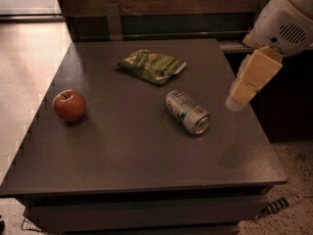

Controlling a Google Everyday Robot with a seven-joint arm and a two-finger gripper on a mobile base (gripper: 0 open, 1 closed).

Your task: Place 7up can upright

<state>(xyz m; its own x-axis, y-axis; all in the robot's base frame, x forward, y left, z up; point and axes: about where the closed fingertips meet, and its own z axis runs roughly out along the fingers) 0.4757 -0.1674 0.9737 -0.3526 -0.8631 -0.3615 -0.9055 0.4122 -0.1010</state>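
Note:
The 7up can [187, 111], silver-grey with green marks, lies on its side near the middle right of the dark table [127, 155], its shiny top facing the front right. My gripper [235, 99] hangs above the table's right side, a little to the right of the can and apart from it, on a white arm that comes in from the top right.
A red apple [69, 105] sits on the table's left side. A flat green snack bag [152, 65] lies at the back middle. A dark wooden wall with metal brackets runs behind the table. Speckled floor lies to the left and front right.

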